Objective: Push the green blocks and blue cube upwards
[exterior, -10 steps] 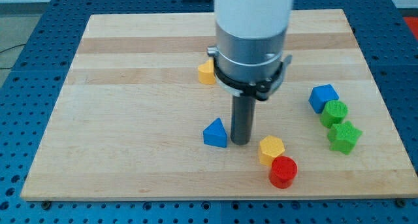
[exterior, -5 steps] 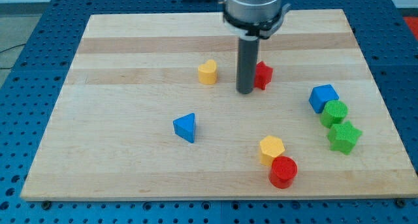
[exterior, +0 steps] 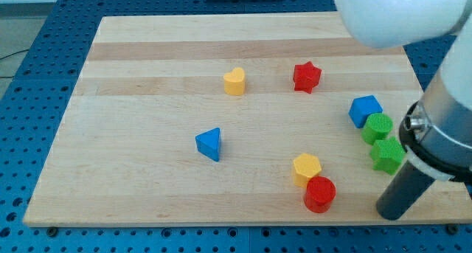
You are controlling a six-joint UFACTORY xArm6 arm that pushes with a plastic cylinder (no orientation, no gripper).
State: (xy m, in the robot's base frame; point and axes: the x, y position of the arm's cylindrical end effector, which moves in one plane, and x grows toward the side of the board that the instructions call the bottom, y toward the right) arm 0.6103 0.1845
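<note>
Two ribbed green blocks point(exterior: 382, 140), blue cube point(exterior: 365, 110); tip point(exterior: 389, 212) below.

Wooden board point(exterior: 147, 98) under scattered coloured blocks

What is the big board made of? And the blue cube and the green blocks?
The board looks like pale wood with a smooth finish: it shows grain and joined strips. The blue cube, green cylinder and green star look like matte plastic, their surfaces finely ridged, perhaps 3D-printed.

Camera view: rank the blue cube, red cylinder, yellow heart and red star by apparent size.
1. blue cube
2. red cylinder, close to the cube, and nearer the view's bottom, so unsure
3. red star and yellow heart, alike, unranked
</note>
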